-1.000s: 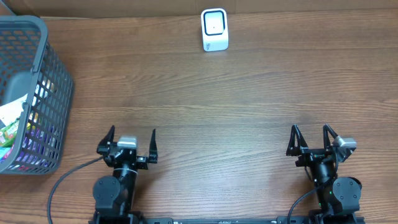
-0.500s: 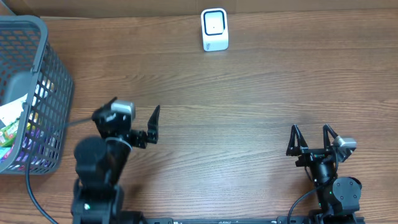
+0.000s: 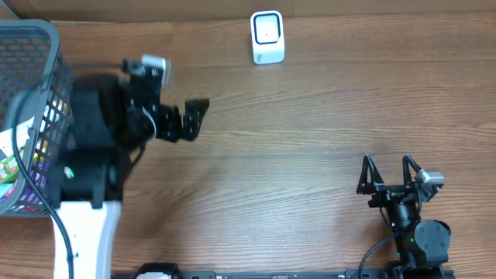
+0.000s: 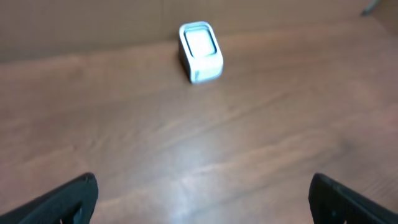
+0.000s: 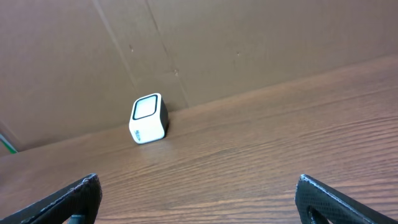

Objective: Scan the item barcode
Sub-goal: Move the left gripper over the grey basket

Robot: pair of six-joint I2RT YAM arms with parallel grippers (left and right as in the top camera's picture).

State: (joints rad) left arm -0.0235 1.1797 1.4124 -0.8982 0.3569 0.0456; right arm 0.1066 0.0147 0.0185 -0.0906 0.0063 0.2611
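The scanner (image 3: 267, 36), a small white box with a dark-edged window, stands at the 12 o'clock edge of the wooden surface (image 3: 310, 116), close against a brown cardboard wall (image 5: 249, 43). Nothing lies in front of it.

The basket (image 3: 48, 39), grey mesh, sits at the 9 o'clock side, partly cut off by the frame. The items (image 3: 12, 151) are inside it, white and green packets with other colours showing through the mesh. Which one carries the barcode cannot be told.

The left arm (image 3: 93, 132) is raised above the surface at about 10 o'clock, its dark bulk covering part of the basket's 3 o'clock wall in the overhead view. The left fingers (image 3: 184, 121) point toward about 1 o'clock, spread wide and holding nothing. They are blurred. In the left wrist view their two tips show at the lower corners with bare wood between them, and the scanner lies ahead at 12 o'clock, also blurred.

The right fingers (image 3: 385, 175) are low at 5 o'clock, near the front edge, pointing toward 12 o'clock. They too are spread wide with nothing between them. In the right wrist view the tips frame the bottom corners, and the scanner stands far off at 11 o'clock by the wall.

The left and right fingers are well apart from each other, and both are well apart from the scanner.
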